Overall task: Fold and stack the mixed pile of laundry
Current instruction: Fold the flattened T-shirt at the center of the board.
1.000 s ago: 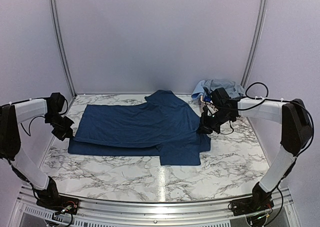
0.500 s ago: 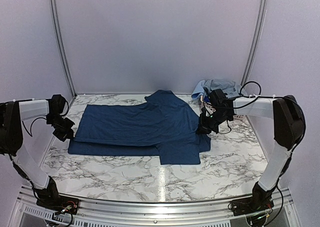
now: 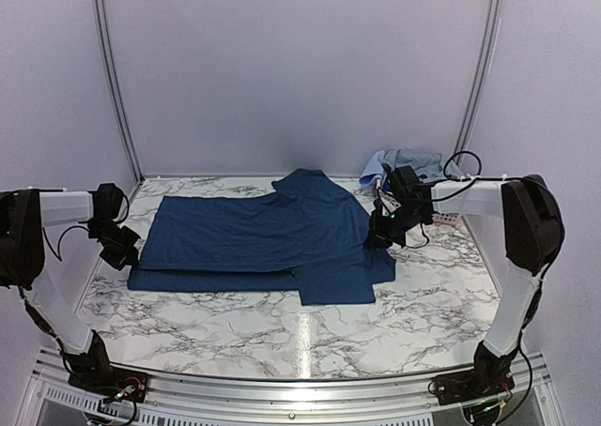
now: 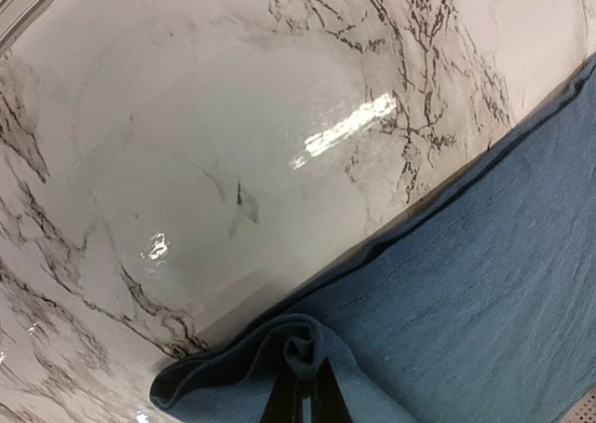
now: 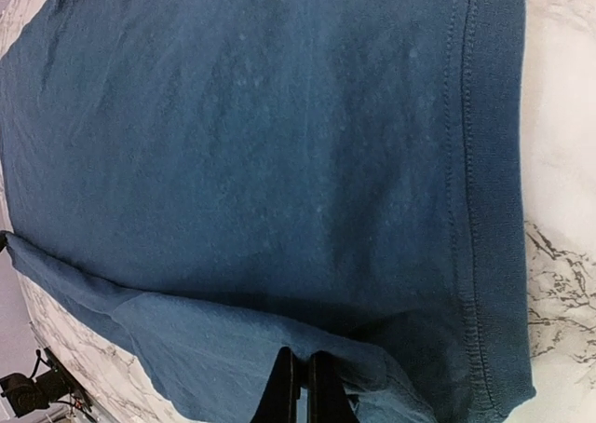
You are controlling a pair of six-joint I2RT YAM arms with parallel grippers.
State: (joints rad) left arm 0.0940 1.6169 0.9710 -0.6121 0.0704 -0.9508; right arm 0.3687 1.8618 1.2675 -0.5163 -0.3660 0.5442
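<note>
A dark navy shirt [image 3: 263, 243] lies spread across the middle of the marble table, one layer folded over another. At the shirt's left edge my left gripper [image 3: 122, 250] is shut on a bunched fold of the navy cloth [image 4: 307, 344]. My right gripper [image 3: 376, 238] is shut on the shirt's right edge, with the hem [image 5: 489, 209] beside it. More of the laundry pile, a light-blue and grey-blue heap [image 3: 406, 163], sits at the back right corner.
The marble table [image 3: 235, 318] is bordered by a metal rail [image 3: 282, 388] at the near side and white walls on the other sides. A small pink-and-white thing [image 3: 449, 219] lies behind the right arm.
Both grippers have come down a little, holding the shirt's edges. The raised upper layer has settled flatter onto the lower one.
</note>
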